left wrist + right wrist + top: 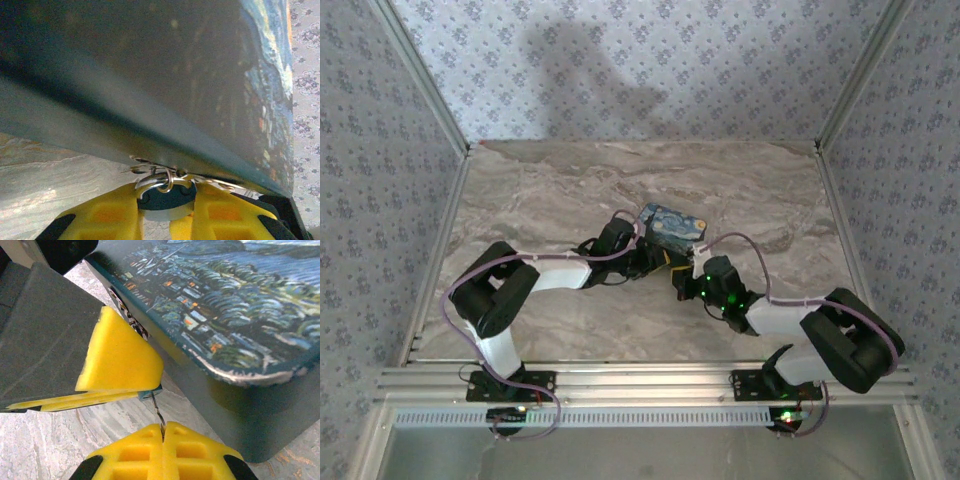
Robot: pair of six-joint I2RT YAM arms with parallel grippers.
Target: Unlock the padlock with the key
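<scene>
In the left wrist view my left gripper [165, 192] is shut on the padlock [161, 204], a small blue-grey body between the yellow fingers. Its silver shackle [150, 179] passes through a ring at the painted box's [175, 75] lower edge. In the right wrist view my right gripper [163, 432] is shut on the key [158, 410], a thin metal sliver. The key's tip reaches up to the padlock's corner [153, 390], which peeks out under the left gripper's yellow finger [120, 360]. From above, both grippers [655, 262] [682, 280] meet at the box's near side.
The blue-and-yellow swirl-painted box [672, 228] stands mid-table on the marble-patterned surface [570, 190], right behind both grippers. Patterned walls enclose the table on three sides. Open tabletop lies to the left, right and back.
</scene>
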